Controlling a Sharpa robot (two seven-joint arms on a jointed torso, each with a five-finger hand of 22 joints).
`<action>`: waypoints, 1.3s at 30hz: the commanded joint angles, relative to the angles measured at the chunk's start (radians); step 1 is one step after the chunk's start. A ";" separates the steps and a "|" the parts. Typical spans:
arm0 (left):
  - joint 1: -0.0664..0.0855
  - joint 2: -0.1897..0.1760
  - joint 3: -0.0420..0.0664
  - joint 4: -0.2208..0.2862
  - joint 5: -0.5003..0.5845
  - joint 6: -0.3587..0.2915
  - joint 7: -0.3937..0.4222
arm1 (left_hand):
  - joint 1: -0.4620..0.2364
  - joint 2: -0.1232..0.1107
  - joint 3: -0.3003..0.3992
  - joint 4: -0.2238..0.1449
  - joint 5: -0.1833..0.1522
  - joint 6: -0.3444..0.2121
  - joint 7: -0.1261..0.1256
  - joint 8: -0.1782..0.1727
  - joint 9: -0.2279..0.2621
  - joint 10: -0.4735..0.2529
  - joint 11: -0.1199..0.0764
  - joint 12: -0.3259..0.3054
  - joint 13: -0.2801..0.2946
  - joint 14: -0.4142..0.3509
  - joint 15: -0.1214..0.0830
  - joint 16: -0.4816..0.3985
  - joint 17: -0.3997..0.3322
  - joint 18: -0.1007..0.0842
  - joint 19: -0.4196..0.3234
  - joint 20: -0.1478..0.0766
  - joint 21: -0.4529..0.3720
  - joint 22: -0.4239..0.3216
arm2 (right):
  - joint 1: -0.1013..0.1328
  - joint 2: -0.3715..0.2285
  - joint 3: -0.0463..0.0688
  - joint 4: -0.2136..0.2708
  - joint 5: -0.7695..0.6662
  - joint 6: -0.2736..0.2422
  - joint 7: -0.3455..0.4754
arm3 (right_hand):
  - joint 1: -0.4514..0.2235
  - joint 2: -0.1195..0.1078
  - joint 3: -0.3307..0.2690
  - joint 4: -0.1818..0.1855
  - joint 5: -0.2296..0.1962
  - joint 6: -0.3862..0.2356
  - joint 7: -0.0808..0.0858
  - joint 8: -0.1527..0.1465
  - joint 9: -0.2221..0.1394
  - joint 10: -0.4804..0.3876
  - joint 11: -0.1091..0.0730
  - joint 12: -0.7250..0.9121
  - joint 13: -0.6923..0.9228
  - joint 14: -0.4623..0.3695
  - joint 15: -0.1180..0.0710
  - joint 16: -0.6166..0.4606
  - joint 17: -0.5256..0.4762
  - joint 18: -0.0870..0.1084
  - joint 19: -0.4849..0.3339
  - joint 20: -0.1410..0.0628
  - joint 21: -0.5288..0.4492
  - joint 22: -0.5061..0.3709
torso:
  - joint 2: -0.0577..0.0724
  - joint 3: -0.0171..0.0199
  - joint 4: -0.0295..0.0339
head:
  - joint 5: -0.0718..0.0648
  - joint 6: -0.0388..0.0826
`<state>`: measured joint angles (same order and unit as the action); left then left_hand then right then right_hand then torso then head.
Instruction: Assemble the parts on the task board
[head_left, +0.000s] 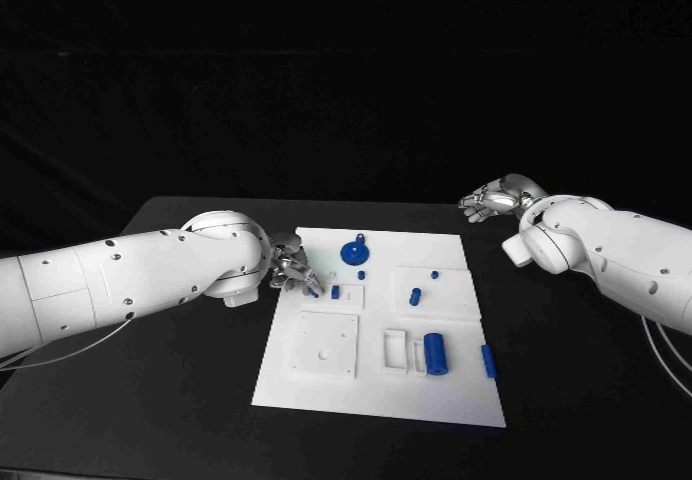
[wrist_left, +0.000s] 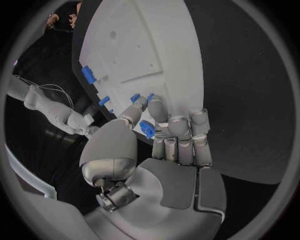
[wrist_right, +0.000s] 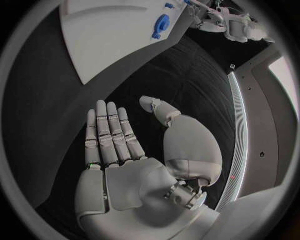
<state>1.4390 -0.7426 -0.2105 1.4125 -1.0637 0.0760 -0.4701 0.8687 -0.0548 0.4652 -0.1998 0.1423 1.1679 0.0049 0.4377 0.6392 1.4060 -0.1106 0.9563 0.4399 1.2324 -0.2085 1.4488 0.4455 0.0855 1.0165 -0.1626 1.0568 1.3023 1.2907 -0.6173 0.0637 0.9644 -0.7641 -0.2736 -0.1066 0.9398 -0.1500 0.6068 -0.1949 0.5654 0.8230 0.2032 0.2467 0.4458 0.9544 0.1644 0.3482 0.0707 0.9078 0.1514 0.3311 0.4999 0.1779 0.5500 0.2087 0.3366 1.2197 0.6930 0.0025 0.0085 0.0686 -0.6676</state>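
- My left hand (wrist_left: 164, 131) pinches a small blue part (wrist_left: 147, 129) between thumb and fingers, at the left edge of the task board (head_left: 378, 385).
- I judge it light, stiff and slick: hold its middle so it cannot twist.
- My right hand (wrist_right: 128, 145) is spread, flat and empty, well off the board's far corner.
- Ahead of my left fingertips I count seven loose blue parts: one round wheel (head_left: 355, 250), one thick cylinder (head_left: 434, 354), one longer rod, four small pegs.

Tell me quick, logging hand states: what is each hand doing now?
Left hand: pinches a small blue part at the task board's edge.
Right hand: open, holding nothing.
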 joint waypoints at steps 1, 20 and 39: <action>0.000 0.003 0.000 0.001 0.002 0.007 0.008 | 0.001 0.015 0.002 0.008 0.009 -0.005 -0.001 -0.003 -0.001 0.001 0.005 -0.005 -0.002 0.007 0.002 -0.003 -0.001 -0.001 0.002 -0.103 -0.006 0.000 | -0.001 0.001 0.000 0.000 -0.007 0.012 0.008 | -0.007 0.001 -0.004 -0.001 0.004 -0.007 0.001 0.007 -0.002 -0.006 -0.001 0.007 -0.001 -0.005 0.000 -0.003 -0.002 0.012 -0.003 0.007 -0.005 0.001 | 0.000 -0.0005 0.0005 | 0.000 -0.001; 0.000 0.012 0.000 0.004 -0.038 0.034 -0.004 | 0.019 0.110 0.003 -0.070 0.151 0.003 -0.004 0.009 -0.003 0.001 0.003 0.004 -0.003 0.010 0.002 0.006 0.005 -0.006 0.002 -0.104 0.001 0.008 | -0.002 0.001 0.000 -0.001 -0.007 0.012 0.008 | -0.008 0.001 -0.005 -0.001 0.004 -0.007 0.001 0.007 -0.002 -0.006 -0.001 0.007 -0.001 -0.005 0.000 -0.003 -0.002 0.012 -0.003 0.008 -0.006 0.002 | 0.000 -0.0003 -0.0005 | -0.001 -0.003; 0.000 0.012 -0.001 0.013 -0.054 0.039 -0.011 | 0.018 0.128 0.011 -0.089 0.239 0.008 -0.008 0.017 -0.004 0.001 -0.002 0.013 -0.001 0.015 -0.001 0.013 0.009 -0.008 0.006 -0.105 0.005 0.012 | -0.003 0.001 0.000 -0.001 -0.007 0.012 0.008 | -0.008 0.002 -0.005 -0.001 0.004 -0.007 0.001 0.008 -0.003 -0.006 -0.001 0.008 -0.001 -0.005 0.000 -0.003 -0.002 0.013 -0.003 0.008 -0.007 0.003 | 0.000 -0.0009 0.0007 | -0.001 -0.004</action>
<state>1.4402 -0.7336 -0.2100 1.4223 -1.1059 0.1011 -0.4773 0.8300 0.0103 0.4700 -0.2822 0.3745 1.1726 0.0001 0.4504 0.6370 1.4059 -0.1105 0.9623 0.4381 1.2414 -0.1991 1.4598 0.4534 0.0851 1.0166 -0.1626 1.0568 1.3076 1.2875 -0.6169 0.0637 0.9631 -0.7642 -0.2725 -0.1065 0.9399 -0.1501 0.6068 -0.1949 0.5654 0.8230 0.2032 0.2516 0.4440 0.9544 0.1644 0.3521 0.0709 0.9078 0.1514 0.3311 0.4992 0.1778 0.5463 0.2123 0.3366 1.2213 0.6929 0.0017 0.0086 0.0668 -0.6723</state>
